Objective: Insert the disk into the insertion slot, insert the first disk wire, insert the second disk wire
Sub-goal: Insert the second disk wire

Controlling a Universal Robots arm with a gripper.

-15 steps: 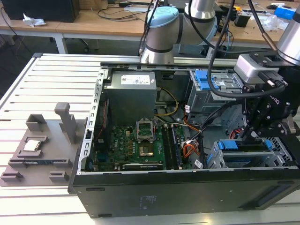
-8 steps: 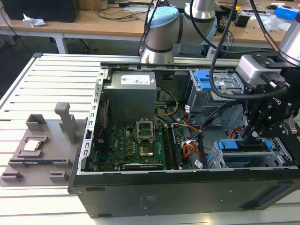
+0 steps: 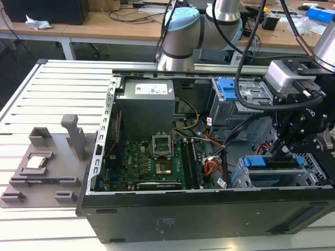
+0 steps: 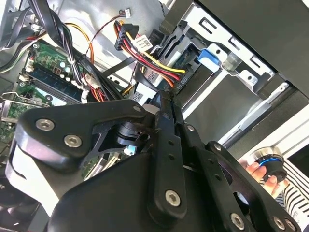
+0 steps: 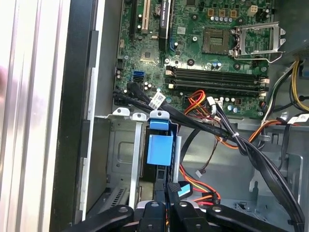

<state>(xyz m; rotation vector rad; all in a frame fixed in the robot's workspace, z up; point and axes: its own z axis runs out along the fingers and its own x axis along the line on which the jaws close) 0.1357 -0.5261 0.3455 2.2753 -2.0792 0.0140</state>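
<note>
the open computer case lies on its side on the slatted table, and the arm reaches down into its corner at the exterior view's right. there the hand hangs just above the insertion slot, the grey cage where the disk already sits, its blue caddy edge showing along the top. the hand's fingers look drawn close together, nearly touching, though i cannot tell whether anything is pinched between them.

loose cabling crowds the spot: a black wire bundle runs across just beside the cage, and red, yellow and orange wires trail right by the fingertips. behind, a taller bay with a blue latch stands near the power supply.

the exterior view alone takes in the grey fixture block on the table, well apart from the case. the first wrist view looks along the disk's blue caddy to the motherboard. the second wrist view catches a black connector on coloured wires, and a person's hand on a blue-ringed knob outside the case.
</note>
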